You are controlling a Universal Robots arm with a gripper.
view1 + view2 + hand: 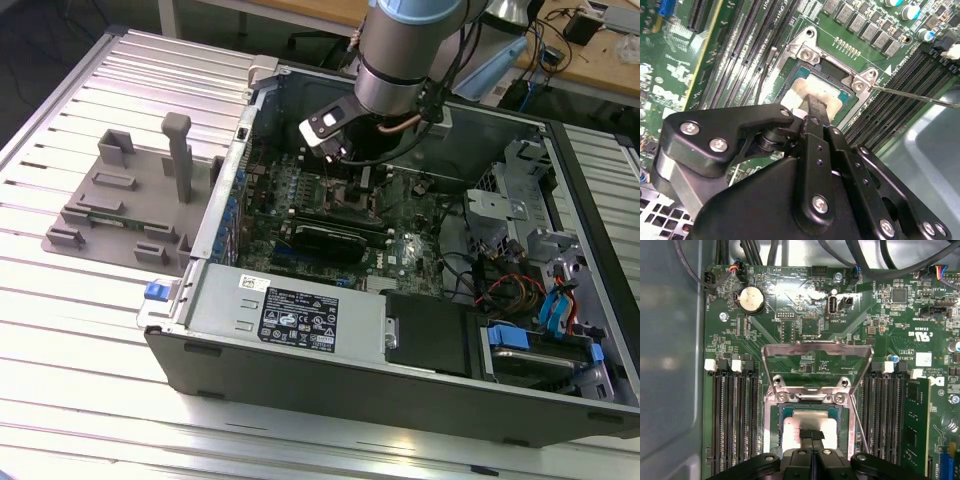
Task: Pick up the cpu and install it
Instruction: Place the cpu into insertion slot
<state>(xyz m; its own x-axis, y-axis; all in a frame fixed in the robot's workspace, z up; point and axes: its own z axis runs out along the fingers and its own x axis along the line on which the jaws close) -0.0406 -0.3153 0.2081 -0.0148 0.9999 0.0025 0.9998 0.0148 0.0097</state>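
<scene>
A slatted metal table [70,340] spans the exterior view. An open computer case [300,345] lies on it, across the centre and the exterior view's right. The robot arm [400,60] hangs from the upper middle of that frame into the case, above the green circuit board [300,195]. On the exterior view's left, close beside the case, sits a grey plastic fixture [120,205] with an upright post. In both wrist views the black gripper [812,432] [815,102] points straight at the board. Its two fingers are pressed together with no gap between them, and the tips are at the top plate of the cpu [792,425] [802,89] (they appear to rest on it, though the tips hide the exact spot). The cpu lies flat inside its socket, between two banks of black memory slots [735,420]. The socket's hinged metal frame [815,343] stands raised beyond it, and a thin wire lever [857,420] runs alongside. A round coin battery [750,300] sits farther off on the board.
</scene>
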